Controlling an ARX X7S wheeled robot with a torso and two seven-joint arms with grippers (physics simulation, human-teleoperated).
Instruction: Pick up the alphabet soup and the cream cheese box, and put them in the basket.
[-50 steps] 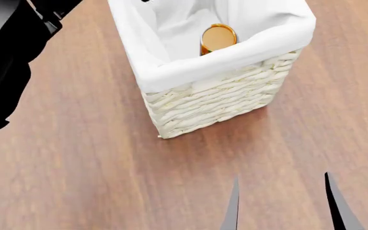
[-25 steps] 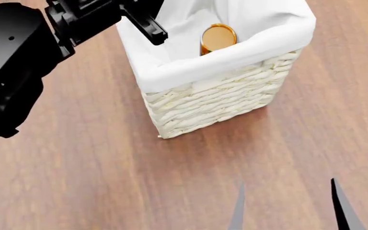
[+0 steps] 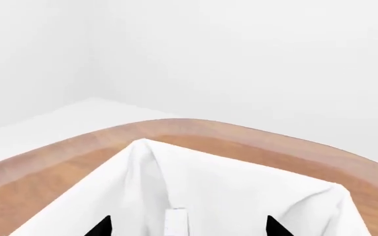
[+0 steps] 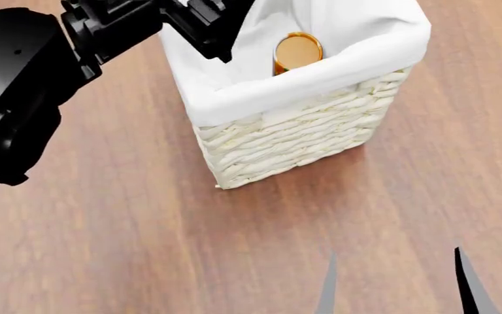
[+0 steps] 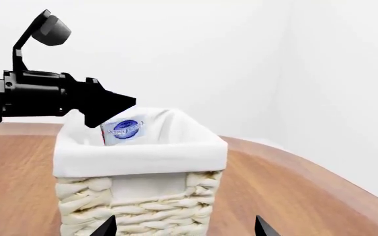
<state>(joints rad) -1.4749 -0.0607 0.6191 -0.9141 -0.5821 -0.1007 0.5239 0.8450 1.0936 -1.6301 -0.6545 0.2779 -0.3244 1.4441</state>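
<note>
The basket [image 4: 295,144] stands on the table at the view's top centre. The alphabet soup [image 4: 297,52] lies inside it; only its gold-orange end shows. My left gripper [image 4: 219,29] hangs over the basket's left rim, jaws wide apart. In the right wrist view the cream cheese box [image 5: 124,130] hangs just under the left gripper [image 5: 113,109], partly lowered into the basket [image 5: 136,201] and its lining. In the left wrist view the box [image 3: 175,222] shows edge-on between the spread left gripper [image 3: 187,228], touching neither finger. My right gripper [image 4: 395,291] is open and empty near the front; it also shows in its own view [image 5: 183,228].
The brown wooden table [image 4: 102,229] has a rounded far edge [image 3: 196,125] behind the basket [image 3: 255,196], with white wall beyond. My black left arm [image 4: 16,78] fills the upper left of the head view.
My left arm swung in from the back and its gripper now reaches over the basket's left rim. The right gripper's fingertips sank slightly in the head view.
</note>
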